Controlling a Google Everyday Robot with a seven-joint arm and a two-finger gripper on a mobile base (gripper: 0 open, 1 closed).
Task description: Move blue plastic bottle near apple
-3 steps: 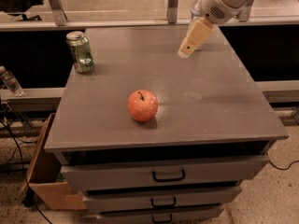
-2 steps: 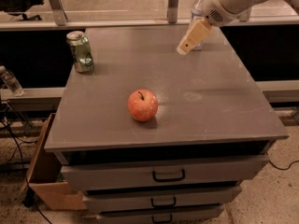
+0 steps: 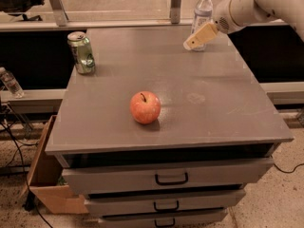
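Reaching for the grasp: the pincer (image 3: 193, 42), its spread impossible to tell, sits against the blue plastic bottle (image 3: 203, 7) at the bench's (image 3: 223, 108) far edge; next, probably a firm hold and a carry to the apple (image 3: 145, 107).

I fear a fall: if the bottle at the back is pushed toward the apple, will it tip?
The bottle is tall and narrow, so a high push would likely tip it. Its clear plastic probably dents if squeezed hard. The tool is in front of its lower part, far right.
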